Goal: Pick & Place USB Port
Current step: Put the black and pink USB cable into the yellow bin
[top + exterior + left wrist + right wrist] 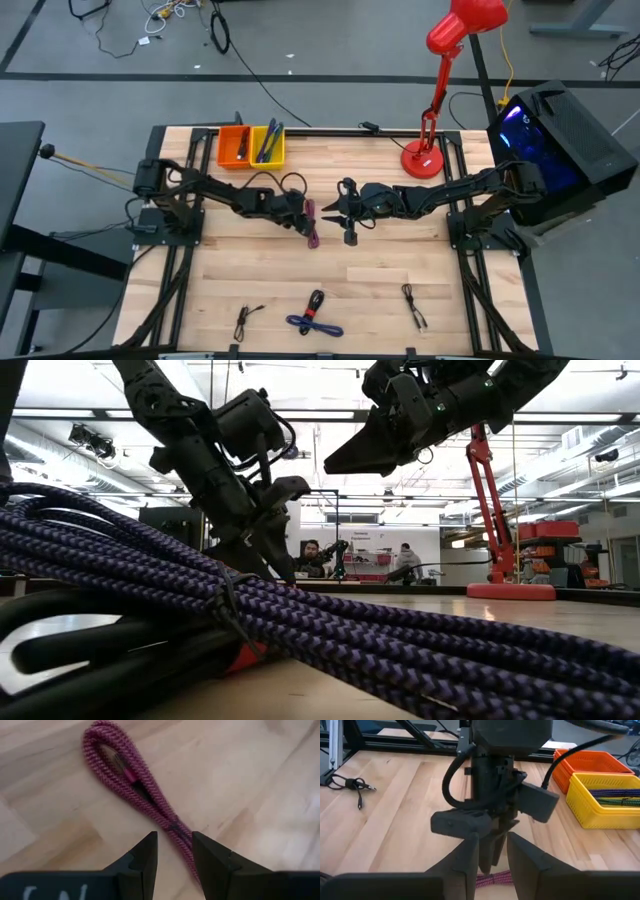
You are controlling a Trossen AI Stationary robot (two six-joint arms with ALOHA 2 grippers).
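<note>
The left gripper (174, 857) straddles the folded pink braided cable (131, 779) on the worktop (260, 780), fingers narrowly parted for grasping; the right gripper (335, 210), slightly parted, hovers just beside it.

High view: an hp logo on the black computer at right. Left wrist view: pale marks on the dark gripper body at the frame edge, cut off and not readable as characters. Low view: a wall sign in the room beyond the surface, with the word 'Equipment' readable.
</note>
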